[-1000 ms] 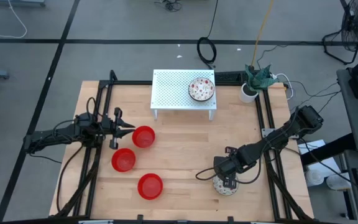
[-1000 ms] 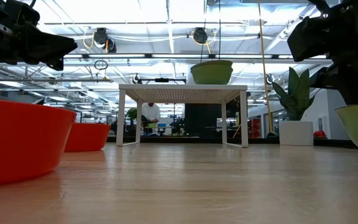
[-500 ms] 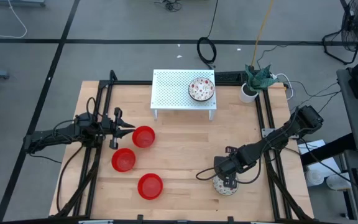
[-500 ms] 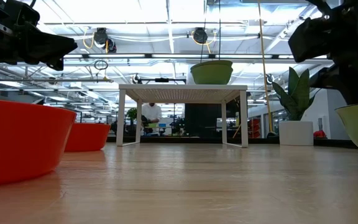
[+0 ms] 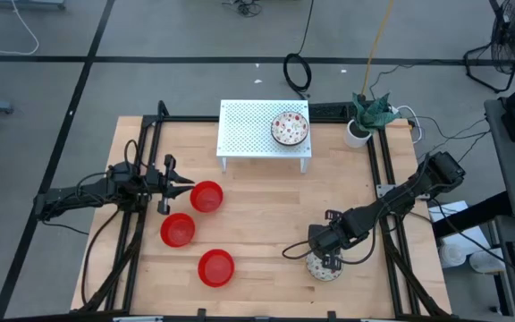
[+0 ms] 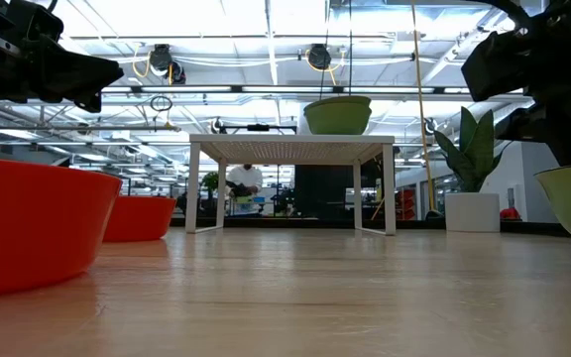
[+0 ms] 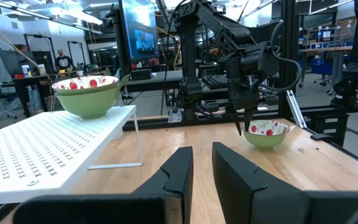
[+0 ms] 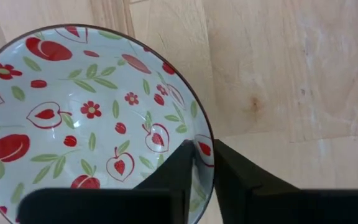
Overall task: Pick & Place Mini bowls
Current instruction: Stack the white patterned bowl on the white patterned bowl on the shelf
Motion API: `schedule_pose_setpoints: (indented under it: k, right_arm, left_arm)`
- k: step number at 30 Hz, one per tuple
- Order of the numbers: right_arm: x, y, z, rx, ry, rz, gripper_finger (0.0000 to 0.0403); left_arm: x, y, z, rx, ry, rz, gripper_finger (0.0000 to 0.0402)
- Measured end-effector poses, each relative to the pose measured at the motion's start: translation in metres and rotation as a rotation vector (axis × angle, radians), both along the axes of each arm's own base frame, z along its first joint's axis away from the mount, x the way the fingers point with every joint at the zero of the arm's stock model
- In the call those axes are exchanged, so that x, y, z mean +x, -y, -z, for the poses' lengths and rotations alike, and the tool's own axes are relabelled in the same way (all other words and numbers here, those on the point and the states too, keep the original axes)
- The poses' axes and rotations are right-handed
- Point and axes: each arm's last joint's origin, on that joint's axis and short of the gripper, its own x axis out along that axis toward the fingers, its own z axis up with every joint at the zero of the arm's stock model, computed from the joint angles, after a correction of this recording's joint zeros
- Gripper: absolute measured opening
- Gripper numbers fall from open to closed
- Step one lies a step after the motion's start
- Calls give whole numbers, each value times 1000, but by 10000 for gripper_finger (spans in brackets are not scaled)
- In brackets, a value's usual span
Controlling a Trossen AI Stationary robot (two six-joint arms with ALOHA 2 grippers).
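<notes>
The right gripper (image 5: 327, 261) points straight down over a white shallow round bowl patterned with red fruit and green leaves (image 5: 325, 267), which sits on the light wooden table (image 5: 266, 224) close to its front edge and toward the right rail; in the right wrist view the two dark fingers (image 8: 178, 169) straddle the patterned bowl's (image 8: 89, 121) rim, one inside and one outside, drawn close onto it with only the rim's thickness between them, so the gripper appears to pinch the rim while the bowl rests on the wood. A second patterned bowl (image 5: 290, 128) stands on the white perforated raised shelf (image 5: 249, 125) at the back of the table, toward that shelf's right end. Three glossy red round bowls (image 5: 206, 196) lie on the left half, in a loose line running toward the front edge. The left gripper (image 5: 189, 182) hovers just beside the rearmost red bowl, its fingers (image 7: 180, 173) a narrow slit apart and holding nothing. The middle of the table between the red bowls and the right arm is bare wood, and a white cup holding a green plant (image 5: 359, 130) stands at the back right corner
</notes>
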Motion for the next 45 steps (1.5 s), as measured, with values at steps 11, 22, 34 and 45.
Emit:
schedule_pose_setpoints:
  k: [11,22,34,45]
  right_arm:
    - [1,-1,-2,16,9,-23,7]
    - [1,0,-1,5,8,-22,8]
    - [0,0,-1,0,6,-22,8]
    - [8,-3,-2,-1,106,-87,8]
  left_arm:
    - [0,0,0,0,0,0,65]
    - [0,0,0,0,1,0,65]
    - [0,0,0,0,0,0,65]
    - [0,0,0,0,0,0,65]
